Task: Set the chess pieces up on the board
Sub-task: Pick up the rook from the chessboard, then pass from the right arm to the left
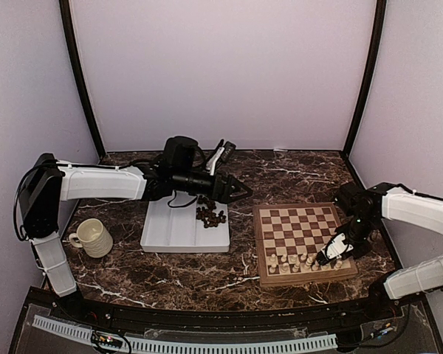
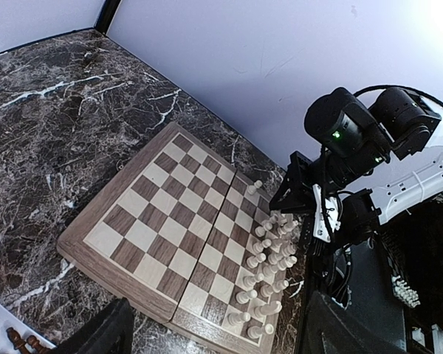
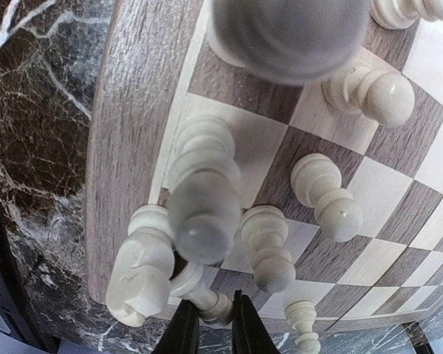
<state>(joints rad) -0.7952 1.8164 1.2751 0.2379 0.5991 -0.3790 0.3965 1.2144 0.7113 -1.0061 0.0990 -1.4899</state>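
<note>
At far left the cream mug [image 1: 93, 237] stands on the marble table [image 1: 125, 276], handle to the left. Next is the white tray [image 1: 170, 234]; the dark chess pieces [image 1: 210, 215] are in a heap in its right compartment, none of them on the board yet. My left gripper [image 1: 244, 193] hangs over the far right corner of the tray w/ fingers wide apart, not touching anything.

Then the board [image 1: 299, 221], flat on the table, right of the tray. The cream chess pieces [image 1: 292, 262] stand on its two near rows; one [image 2: 255, 187] is a bit apart from the others.

My right gripper [image 1: 329, 257] is low over the near right corner of the board, among the cream ones. Its fingers [image 3: 183, 332] are nearly together, w/ only a narrow gap. One cream piece sits just at the tips, but I cannot tell if it is clamped.
</note>
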